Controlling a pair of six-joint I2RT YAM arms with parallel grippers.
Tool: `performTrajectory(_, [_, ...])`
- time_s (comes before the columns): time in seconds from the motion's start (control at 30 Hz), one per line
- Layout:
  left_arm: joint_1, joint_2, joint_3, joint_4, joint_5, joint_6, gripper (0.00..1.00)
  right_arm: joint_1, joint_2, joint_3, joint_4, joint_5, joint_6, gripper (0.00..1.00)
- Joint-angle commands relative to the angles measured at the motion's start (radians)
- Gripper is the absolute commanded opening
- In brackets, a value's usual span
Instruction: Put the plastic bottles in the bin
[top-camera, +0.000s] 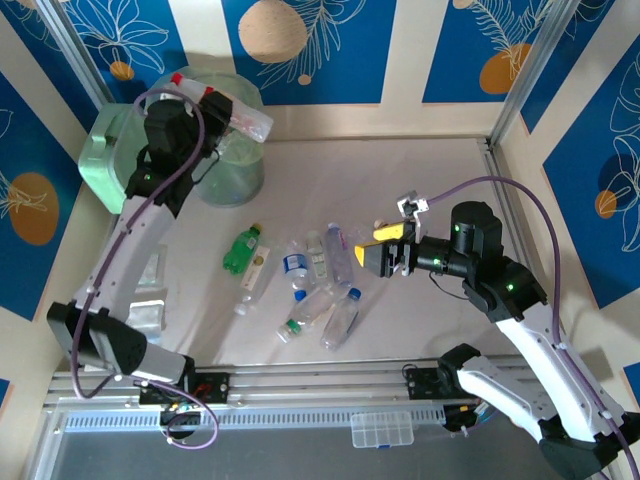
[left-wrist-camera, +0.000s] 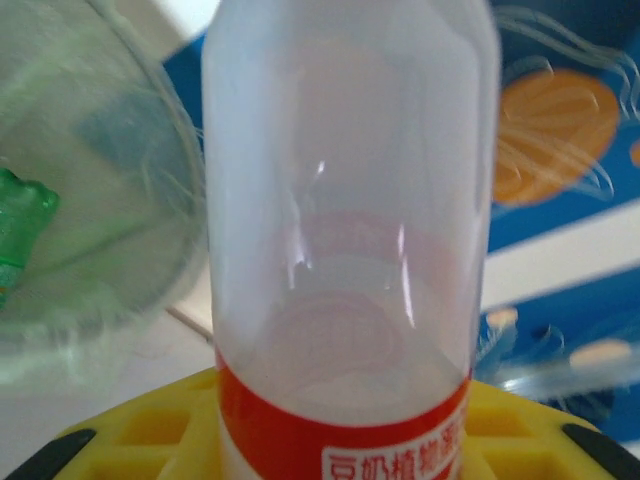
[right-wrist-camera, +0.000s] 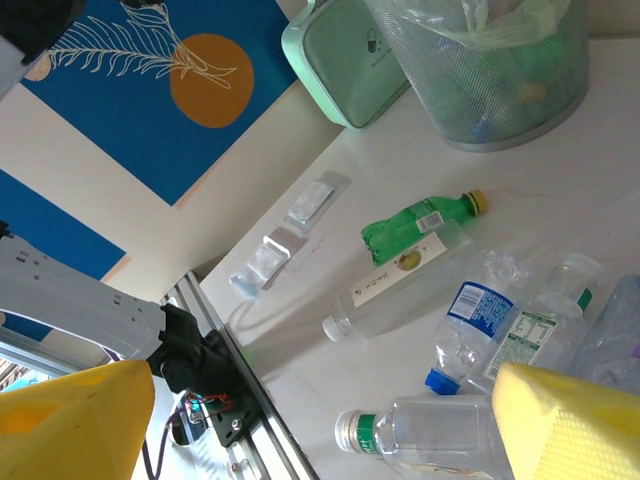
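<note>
The left end effector (top-camera: 216, 104) pinches a red-labelled bottle (top-camera: 250, 121) over the bin (top-camera: 235, 175), a mint box (top-camera: 105, 165) beside it, while the right end effector (top-camera: 368, 250), spread, hovers by loose bottles (top-camera: 341, 316) on the counter (top-camera: 420, 180).

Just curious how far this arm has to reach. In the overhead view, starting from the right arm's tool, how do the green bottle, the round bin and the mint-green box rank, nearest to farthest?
From the right tool:
1. Green bottle, lying on the table to its left.
2. Bin, farther left, towards the back.
3. Mint-green box, left of the bin, farthest.
</note>
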Motion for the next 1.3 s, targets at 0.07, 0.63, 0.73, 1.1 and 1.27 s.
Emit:
performTrajectory(0.07, [0.072,0.131,0.144,-0.038,-0.030,-0.146,0.00,-0.006,0.003,0.006,-0.033,0.011,-0.008,0.88])
performTrajectory(0.63, [0.149,0.572,0.669,-0.371,-0.073,-0.270,0.00,-0.007,0.017,-0.050,-0.011,0.040,0.028,0.88])
performTrajectory(0.73, [0.165,0.611,0.674,-0.371,-0.056,-0.307,0.00,-0.006,0.029,-0.059,-0.006,0.033,0.037,0.88])
performTrajectory(1.1, [0.182,0.751,0.730,-0.374,-0.012,-0.405,0.00,-0.006,0.055,-0.100,0.017,0.045,0.055,0.87])
performTrajectory(1.27, [0.184,0.781,0.731,-0.370,-0.019,-0.390,0.08,-0.008,0.057,-0.113,0.019,0.059,0.055,0.87])
